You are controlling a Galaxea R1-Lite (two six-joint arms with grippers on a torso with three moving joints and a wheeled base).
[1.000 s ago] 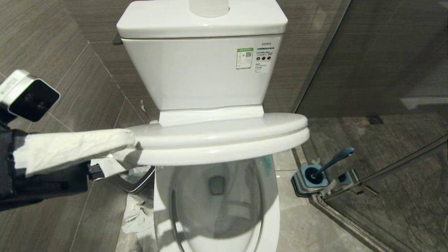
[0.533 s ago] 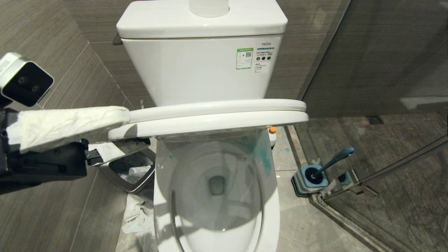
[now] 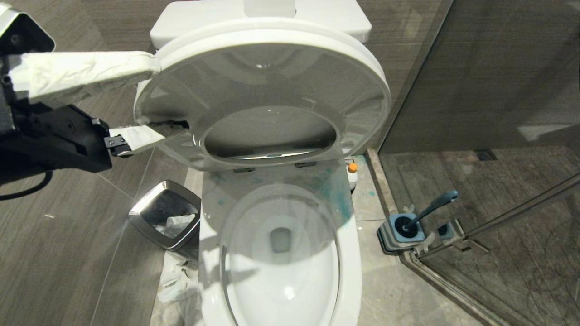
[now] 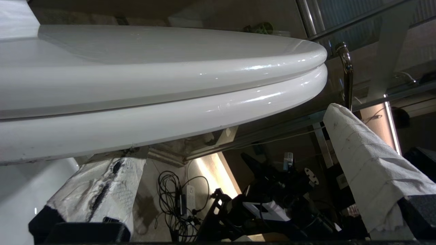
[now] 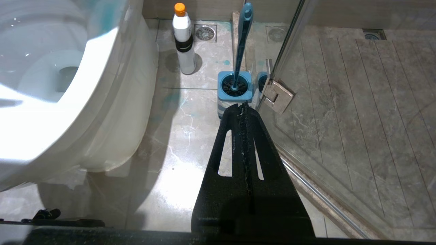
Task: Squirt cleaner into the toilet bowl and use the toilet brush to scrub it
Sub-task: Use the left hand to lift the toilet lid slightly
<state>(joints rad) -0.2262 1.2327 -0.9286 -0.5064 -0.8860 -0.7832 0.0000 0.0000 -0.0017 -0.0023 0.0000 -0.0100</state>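
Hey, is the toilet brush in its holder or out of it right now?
In. The toilet brush stands head-down in its holder, handle sticking up, untouched.

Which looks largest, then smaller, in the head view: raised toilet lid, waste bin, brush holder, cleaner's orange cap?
1. Raised toilet lid, though it is nearest the camera.
2. Waste bin.
3. Brush holder.
4. Orange cap, smallest.

Cleaner [image 3: 351, 174] mostly hidden behind bowl [image 3: 349, 253]; tank [image 3: 317, 18] behind raised lid [image 3: 272, 68]; brush [image 3: 428, 210] bristles sunk in holder [image 3: 398, 235].
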